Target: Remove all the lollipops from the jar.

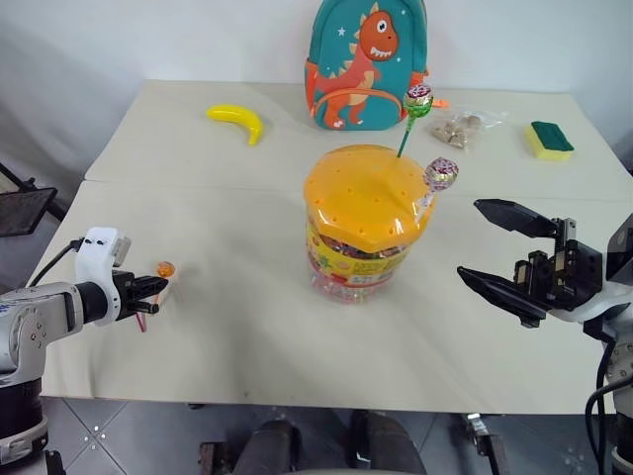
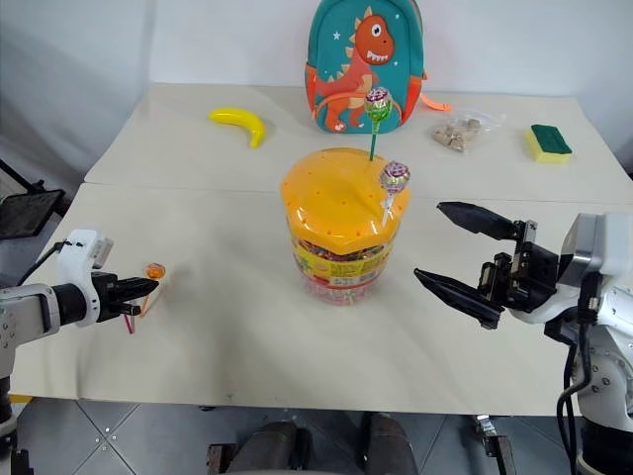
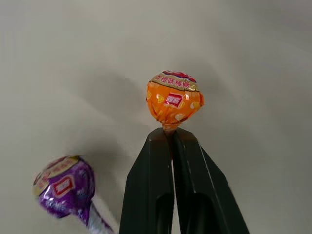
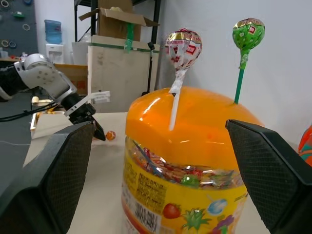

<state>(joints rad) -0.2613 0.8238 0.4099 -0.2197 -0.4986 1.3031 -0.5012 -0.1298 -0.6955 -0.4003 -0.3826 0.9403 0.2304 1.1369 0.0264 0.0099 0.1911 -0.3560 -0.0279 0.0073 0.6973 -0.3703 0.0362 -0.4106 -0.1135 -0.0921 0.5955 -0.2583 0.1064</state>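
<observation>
A squat clear jar full of colourful candies stands mid-table. Two lollipops stand upright in its orange lid: a green-headed lollipop on the far side and a pinkish-silver lollipop at the right edge. Far left, near the table's edge, the left gripper pinches the orange lollipop just under its head, with a purple lollipop lying beside it. Right of the jar, the right gripper is spread wide and empty.
</observation>
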